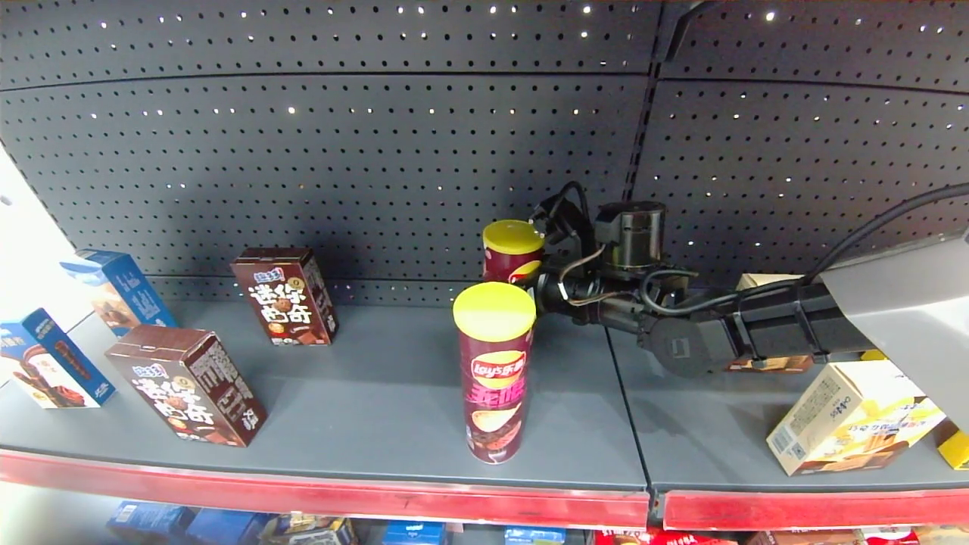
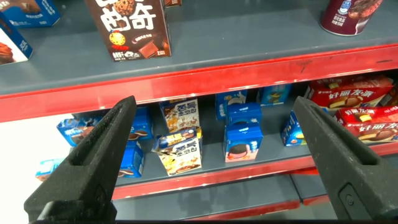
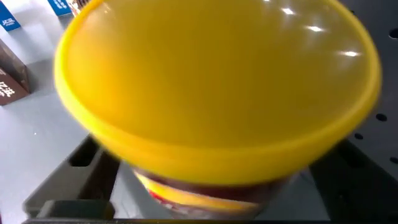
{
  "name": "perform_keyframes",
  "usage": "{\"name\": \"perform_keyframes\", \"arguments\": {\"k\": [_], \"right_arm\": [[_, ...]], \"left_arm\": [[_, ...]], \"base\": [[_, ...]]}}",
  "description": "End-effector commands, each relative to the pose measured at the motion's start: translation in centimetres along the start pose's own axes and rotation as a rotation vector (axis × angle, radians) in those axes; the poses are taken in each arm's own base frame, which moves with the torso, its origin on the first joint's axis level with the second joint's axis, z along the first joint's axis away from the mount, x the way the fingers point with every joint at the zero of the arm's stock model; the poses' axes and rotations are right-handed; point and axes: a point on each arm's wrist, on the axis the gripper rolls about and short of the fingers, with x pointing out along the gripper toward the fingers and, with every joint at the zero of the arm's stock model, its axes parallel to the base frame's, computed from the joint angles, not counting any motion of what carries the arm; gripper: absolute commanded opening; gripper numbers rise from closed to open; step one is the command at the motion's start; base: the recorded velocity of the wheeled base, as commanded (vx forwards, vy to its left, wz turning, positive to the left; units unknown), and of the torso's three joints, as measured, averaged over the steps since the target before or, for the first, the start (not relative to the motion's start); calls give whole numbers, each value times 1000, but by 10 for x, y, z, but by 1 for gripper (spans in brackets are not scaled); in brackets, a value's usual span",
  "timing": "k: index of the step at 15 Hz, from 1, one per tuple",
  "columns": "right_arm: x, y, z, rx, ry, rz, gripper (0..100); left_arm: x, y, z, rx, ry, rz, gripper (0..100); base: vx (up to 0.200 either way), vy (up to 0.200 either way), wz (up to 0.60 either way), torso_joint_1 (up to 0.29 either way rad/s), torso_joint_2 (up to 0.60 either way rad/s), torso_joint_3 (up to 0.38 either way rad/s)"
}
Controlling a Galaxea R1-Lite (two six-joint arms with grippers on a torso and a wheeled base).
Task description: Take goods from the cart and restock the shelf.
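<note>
right hand point(image 1: 540, 286) clasps rear chip can point(image 1: 512, 250) (lidded) | left hand point(image 2: 213, 103) wide open, empty

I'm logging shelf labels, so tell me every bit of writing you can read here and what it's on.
Front chip can: a brand logo and large characters, legible but not quoted here.
Rear chip can: label mostly hidden.
Brown boxes: large white characters, not quoted.
Blue boxes: too small to read.
Cream box: small print, blurred.
Lower-shelf packs: mostly too small to read.
</note>
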Motion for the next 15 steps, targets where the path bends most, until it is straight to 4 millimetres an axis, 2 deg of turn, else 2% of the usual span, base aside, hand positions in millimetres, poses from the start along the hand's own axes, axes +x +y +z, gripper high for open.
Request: {"name": "perform_keyframes", "arguments": {"k": [1, 5, 8, 9, 10, 11, 13, 15], "right_arm": [[0, 1, 1, -1, -1, -2, 100], [-8, 4, 0, 3, 17, -8, 100], [-35, 7, 2, -51, 52, -32, 100], [-37, 8, 3, -54, 52, -32, 100], [-64, 9, 11, -75, 53, -42, 100], [-74, 10, 11, -74, 56, -44, 100], [-106, 14, 16, -67, 64, -51, 100], [-144, 23, 29, -72, 26, -58, 100]], "left_arm": [[0, 0, 0, 0, 2, -1, 100], [0, 0, 0, 0, 2, -1, 100], [0, 0, 0, 0, 2, -1, 100], [0, 0, 0, 0, 2, -1, 100], [0, 0, 0, 0, 2, -1, 100], [0, 0, 0, 0, 1, -1, 100], [0, 0, 0, 0, 2, -1, 100], [0, 0, 0, 0, 2, -1, 100]], "base": [[0, 0, 0, 0, 0, 0], [0, 0, 0, 0, 0, 0], [0, 0, 0, 0, 0, 0], [0, 0, 0, 0, 0, 0], [0, 0, 0, 0, 0, 0], [0, 0, 0, 0, 0, 0], [0, 0, 0, 0, 0, 0], [0, 0, 0, 0, 0, 0]]}}
